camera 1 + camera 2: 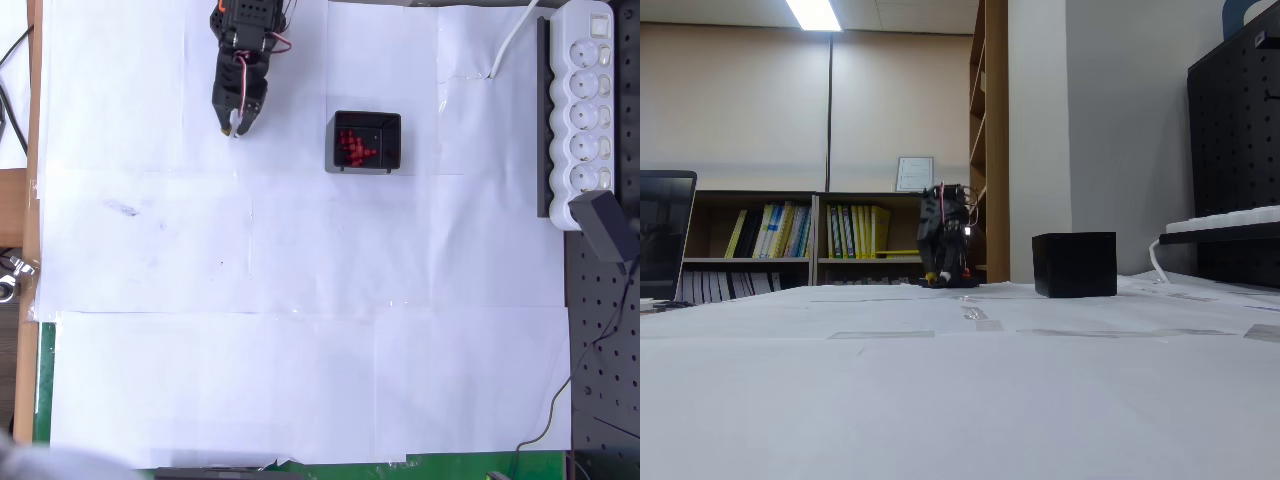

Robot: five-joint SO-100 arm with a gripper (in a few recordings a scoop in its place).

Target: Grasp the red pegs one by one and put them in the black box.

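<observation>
The black box [365,142] stands at the upper middle of the white paper, open-topped, with several red pegs [354,146] clustered inside it. In the fixed view the black box [1074,264] appears as a dark cube right of the arm, its inside hidden. My gripper [236,126] is folded down at the top of the paper, well left of the box, fingertips pointing at the sheet. Its fingers look pressed together with nothing between them. The gripper [939,276] hangs low at the arm's base in the fixed view.
A white power strip [585,110] lies along the right edge with a black adapter [607,225] plugged in. White paper [300,330] covers the table. A black pegboard [605,340] borders the right, a wooden edge [33,120] the left.
</observation>
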